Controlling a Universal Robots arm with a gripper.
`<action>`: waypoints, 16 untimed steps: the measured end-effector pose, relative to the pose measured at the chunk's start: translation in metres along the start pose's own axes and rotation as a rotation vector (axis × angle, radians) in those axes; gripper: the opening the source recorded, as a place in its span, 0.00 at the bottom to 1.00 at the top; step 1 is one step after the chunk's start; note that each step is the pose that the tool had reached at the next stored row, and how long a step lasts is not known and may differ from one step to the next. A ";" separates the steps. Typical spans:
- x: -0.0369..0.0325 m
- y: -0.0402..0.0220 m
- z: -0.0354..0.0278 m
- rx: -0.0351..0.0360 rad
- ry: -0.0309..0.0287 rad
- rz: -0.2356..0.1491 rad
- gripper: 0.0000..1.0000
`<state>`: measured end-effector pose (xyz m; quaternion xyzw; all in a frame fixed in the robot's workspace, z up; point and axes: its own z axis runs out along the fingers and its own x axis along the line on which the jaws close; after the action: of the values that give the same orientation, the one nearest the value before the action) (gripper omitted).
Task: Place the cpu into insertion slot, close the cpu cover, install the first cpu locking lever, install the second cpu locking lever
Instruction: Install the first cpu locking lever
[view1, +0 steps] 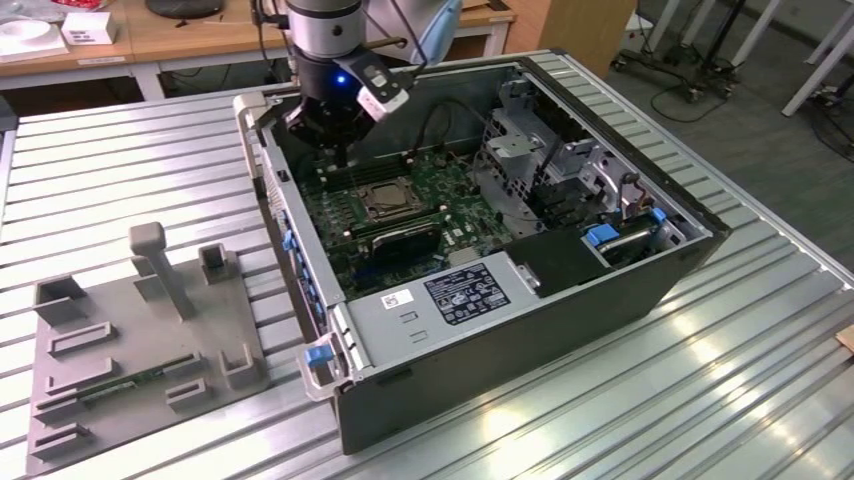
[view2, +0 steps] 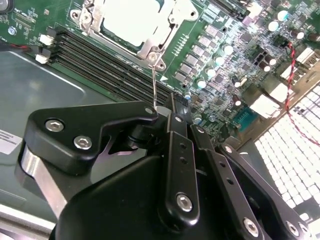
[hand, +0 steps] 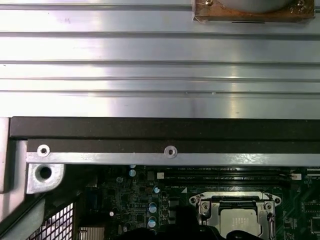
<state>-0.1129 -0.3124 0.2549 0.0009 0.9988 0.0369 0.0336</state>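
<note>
Inside the open case (view1: 534, 330), on the ribbed table (view1: 134, 170), the gripper (view1: 336, 150) hangs low over the board (view1: 447, 190), at the end of the case farthest from the exterior view's camera and just beyond the socket. The cpu (view1: 383, 198) lies flat in that socket. In both wrist views its pale face (view2: 132, 20) (hand: 241, 221) shows through the open middle of the cover (view2: 146, 47) (hand: 235, 201), which is down around it. In the second wrist view a thin wire lever (view2: 154, 82) rises from the cover's corner screw to the gripper (view2: 162, 111). The black fingers (view2: 177, 150) are drawn in narrow and meet at the lever's free end, seemingly pinching it. Dark memory slots (view2: 100, 65) run beside the socket, between it and the gripper. In the first wrist view the case's black rim (hand: 150, 130) crosses between the table and the board. At the exterior view's left, well apart from the case, a grey fixture (view1: 134, 340) with upright posts sits on the table.
</note>
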 end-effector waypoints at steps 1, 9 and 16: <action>-0.0013 0.0000 0.0002 -0.0005 0.0002 0.000 0.11; -0.0150 -0.0002 0.0026 -0.0076 0.0003 0.001 0.11; -0.0210 -0.0002 0.0034 -0.0080 0.0003 0.001 0.11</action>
<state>-0.0917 -0.3125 0.2530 0.0011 0.9986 0.0409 0.0334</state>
